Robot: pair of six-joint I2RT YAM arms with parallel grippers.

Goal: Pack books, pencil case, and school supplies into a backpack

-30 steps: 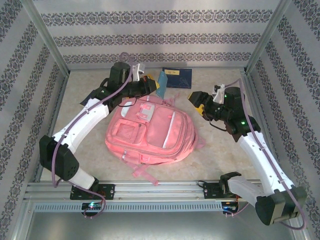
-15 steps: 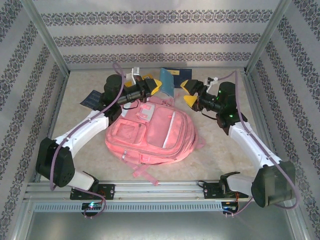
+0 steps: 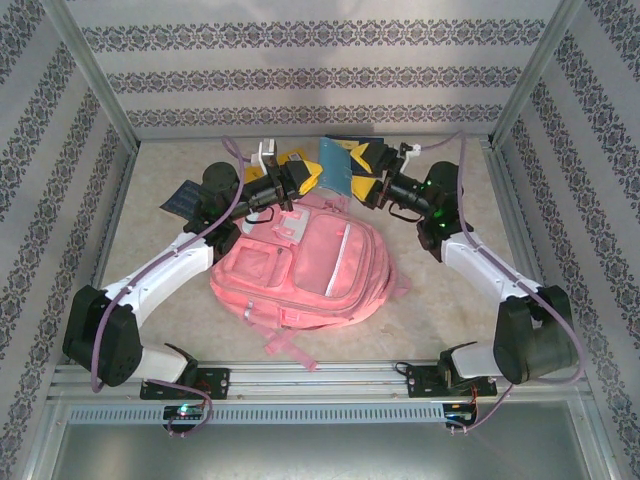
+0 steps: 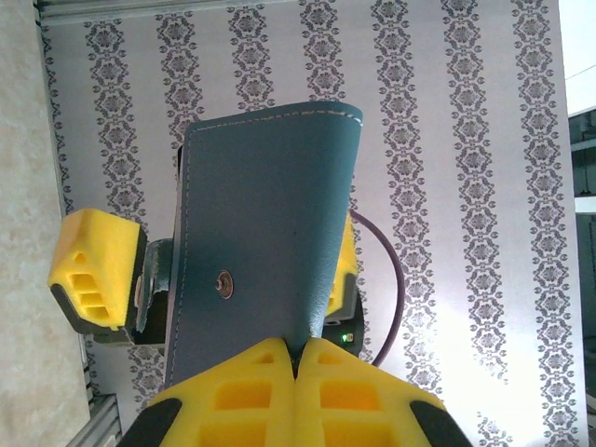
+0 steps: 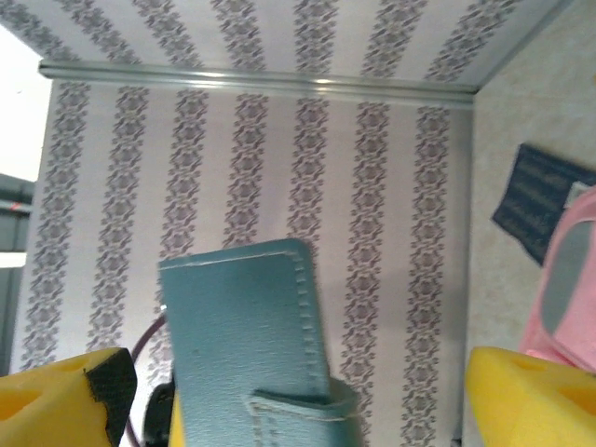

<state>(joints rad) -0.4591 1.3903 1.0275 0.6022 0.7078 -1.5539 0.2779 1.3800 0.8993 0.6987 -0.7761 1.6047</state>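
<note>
while the left gripper (image 4: 298,358) pinches the teal book (image 4: 261,261), the right gripper (image 3: 362,170) gapes around it

held in the air over the top edge of the pink backpack (image 3: 300,265), the book is clamped by one edge between the closed left fingers. the right jaws stand wide, one yellow finger on each side of the cover, not closed on it. the backpack lies flat mid-table. a navy book (image 3: 345,145) lies by the back wall, and a dark blue patterned book (image 3: 180,195) lies to the left.

Beige table (image 3: 450,300), pink backpack (image 3: 310,265) at centre, dark patterned book (image 3: 180,197) far left
</note>
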